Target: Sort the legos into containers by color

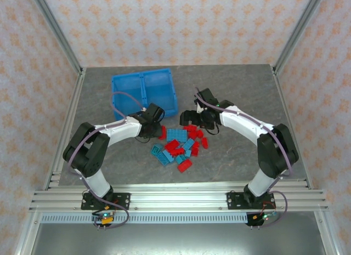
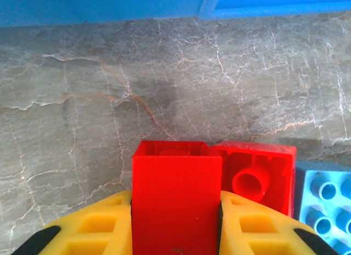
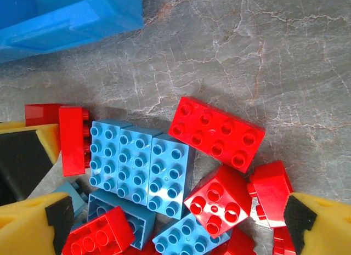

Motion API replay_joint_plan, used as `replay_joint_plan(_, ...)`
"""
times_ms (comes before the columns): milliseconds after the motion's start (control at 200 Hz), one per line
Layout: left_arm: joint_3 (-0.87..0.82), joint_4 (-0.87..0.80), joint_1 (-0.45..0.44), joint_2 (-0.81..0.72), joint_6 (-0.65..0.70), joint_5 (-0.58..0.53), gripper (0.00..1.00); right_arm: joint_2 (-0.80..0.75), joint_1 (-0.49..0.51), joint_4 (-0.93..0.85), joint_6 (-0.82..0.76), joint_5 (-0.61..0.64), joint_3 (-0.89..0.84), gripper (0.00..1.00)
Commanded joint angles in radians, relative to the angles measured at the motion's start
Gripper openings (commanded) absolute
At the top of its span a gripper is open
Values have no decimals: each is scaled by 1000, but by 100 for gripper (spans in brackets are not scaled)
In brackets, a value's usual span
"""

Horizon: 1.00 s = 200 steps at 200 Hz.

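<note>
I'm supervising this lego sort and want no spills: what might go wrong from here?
The left gripper pinches a red brick; a second red brick sits close beside it and may be dragged along. The right gripper, open, straddles a mixed pile of red and light blue bricks, so it may close on two colours.

The bin (image 1: pixel 113 93) stood toward the far left of the table (image 1: pixel 236 167), its two compartments side by side, left and right of a central divider (image 1: pixel 143 86). The legos (image 1: pixel 181 148) lay heaped on the table in front of the bin and slightly to its right, near the table's middle, some bricks resting on others. The left gripper (image 1: pixel 156 128) was at the heap's left edge, just in front of the bin, one brick (image 2: pixel 175 194) between its jaws and a neighbouring brick (image 2: pixel 258 175) touching that one on the right. The right gripper (image 3: pixel 175 214) hung above the heap's far right side, its jaws either side of several bricks.
</note>
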Motion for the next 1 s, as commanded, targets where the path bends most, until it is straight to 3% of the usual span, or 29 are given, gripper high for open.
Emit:
replay_joint_plan(0,-5,-55,-5,-51,13,-41,26,-48,7,-27,6,29,-1,99)
replay_joint_plan(240,50,-136,-22,-257,51,-109,25,-102,7,33,22,31,-15,99)
replay_joint_plan(375,147,-127,-21,-264,131,-184,25,-125,7,63,31,41,-24,99)
replay_joint_plan(500,338,-134,-13,-131,217,-260,25,-134,7,76,42,52,-23,99)
replay_joint_plan(616,532,-139,36,49,245,-262,24,-151,6,54,49,61,-14,99)
replay_joint_plan(856,850,-172,149,401,205,-108,25,-233,7,27,60,96,-41,99)
replay_joint_plan(996,919,-180,158,473,213,-56,35,-258,8,23,65,116,-57,99)
